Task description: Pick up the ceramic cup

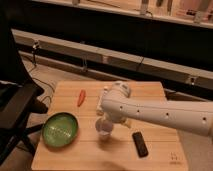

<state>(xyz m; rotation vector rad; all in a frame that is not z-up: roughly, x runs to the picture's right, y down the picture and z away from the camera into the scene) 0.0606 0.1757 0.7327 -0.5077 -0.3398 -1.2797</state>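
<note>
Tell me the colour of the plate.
The plate is green, camera view; the gripper is right at the ceramic cup.

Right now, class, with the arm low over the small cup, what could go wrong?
The pincer hangs open right at the ceramic cup; closing off-centre could tip or shove it. The green plate and black object lie near, so a sliding cup might strike them.

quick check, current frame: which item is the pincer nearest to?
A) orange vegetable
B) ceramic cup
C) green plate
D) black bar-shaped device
B: the pincer at the end of the white arm is right at the top of the ceramic cup mid-table, while the green plate, black device and orange vegetable all lie clearly apart from it.
</note>
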